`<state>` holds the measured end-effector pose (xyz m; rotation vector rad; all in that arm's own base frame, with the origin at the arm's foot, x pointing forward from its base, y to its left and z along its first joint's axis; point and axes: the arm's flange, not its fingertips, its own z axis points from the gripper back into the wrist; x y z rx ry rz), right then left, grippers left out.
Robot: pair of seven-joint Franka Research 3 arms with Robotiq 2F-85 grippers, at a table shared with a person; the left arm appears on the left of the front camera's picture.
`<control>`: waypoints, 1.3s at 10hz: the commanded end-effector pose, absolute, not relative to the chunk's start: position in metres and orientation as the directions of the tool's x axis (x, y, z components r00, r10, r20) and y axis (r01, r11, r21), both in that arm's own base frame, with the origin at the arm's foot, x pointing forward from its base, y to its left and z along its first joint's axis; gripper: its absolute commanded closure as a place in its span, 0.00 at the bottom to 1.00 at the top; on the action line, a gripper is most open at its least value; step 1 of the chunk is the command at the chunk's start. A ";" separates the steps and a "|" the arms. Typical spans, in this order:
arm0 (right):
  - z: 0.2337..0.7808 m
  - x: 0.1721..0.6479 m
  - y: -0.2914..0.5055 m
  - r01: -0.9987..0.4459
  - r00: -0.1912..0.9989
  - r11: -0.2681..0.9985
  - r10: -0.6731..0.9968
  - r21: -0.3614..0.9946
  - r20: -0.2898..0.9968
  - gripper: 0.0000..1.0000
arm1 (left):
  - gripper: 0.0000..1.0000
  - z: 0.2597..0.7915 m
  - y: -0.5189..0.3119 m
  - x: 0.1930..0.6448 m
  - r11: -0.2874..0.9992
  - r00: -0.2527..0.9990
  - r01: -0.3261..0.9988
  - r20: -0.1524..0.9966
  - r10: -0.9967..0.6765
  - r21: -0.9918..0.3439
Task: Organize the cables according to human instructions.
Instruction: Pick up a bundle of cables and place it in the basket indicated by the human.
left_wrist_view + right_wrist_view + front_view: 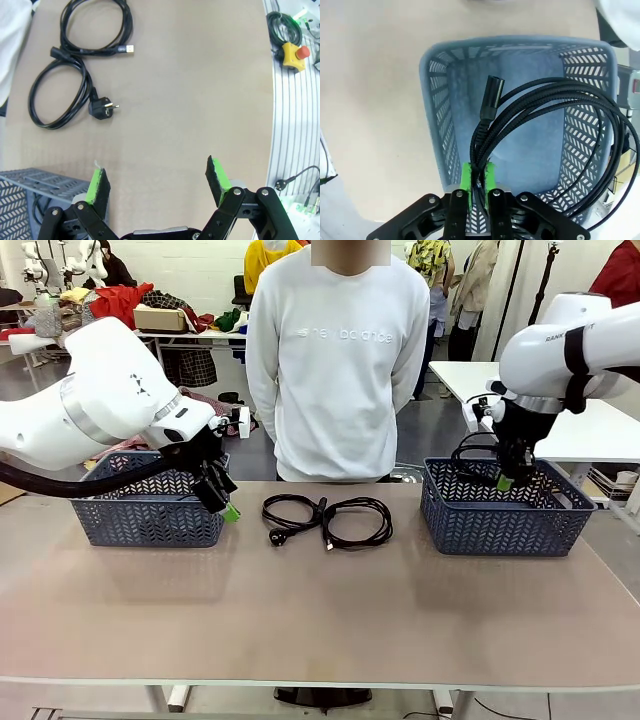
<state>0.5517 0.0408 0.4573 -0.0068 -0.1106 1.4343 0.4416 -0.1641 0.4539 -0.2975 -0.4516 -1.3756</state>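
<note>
Right gripper [505,483] is clenched on a coiled black cable [492,97], its loops sticking out sideways over the right basket [480,525], while the left gripper [225,502] gapes empty, nearer the two cables [322,513] lying mid-tabletop [320,620].

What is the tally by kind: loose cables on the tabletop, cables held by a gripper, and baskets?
Loose cables on the tabletop: 2 (power cord, USB cable)
Cables held: 1 (braided black cable in the right gripper)
Baskets: 2 (left basket, right basket)
Total: 5
</note>
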 end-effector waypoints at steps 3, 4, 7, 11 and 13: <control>0.450 0.561 0.032 -0.988 0.096 0.110 0.988 -0.112 0.122 0.87 | 0.00 0.455 -0.162 0.441 0.178 0.131 0.982 0.475 -0.870 0.056; 0.448 0.562 0.032 -0.986 0.102 0.115 0.988 -0.118 0.114 0.87 | 0.00 0.455 -0.162 0.441 0.178 0.131 0.982 0.475 -0.870 0.056; 0.441 0.567 0.034 -0.986 0.109 0.119 0.990 -0.118 0.090 0.87 | 0.00 0.455 -0.162 0.441 0.178 0.131 0.982 0.475 -0.870 0.056; 0.442 0.572 0.035 -0.978 0.158 0.169 0.983 -0.118 0.095 0.48 | 0.00 0.455 -0.162 0.441 0.178 0.131 0.982 0.475 -0.870 0.056; 0.443 0.572 0.037 -0.974 0.177 0.188 0.980 -0.126 0.096 0.28 | 0.00 0.455 -0.162 0.441 0.178 0.131 0.982 0.475 -0.870 0.056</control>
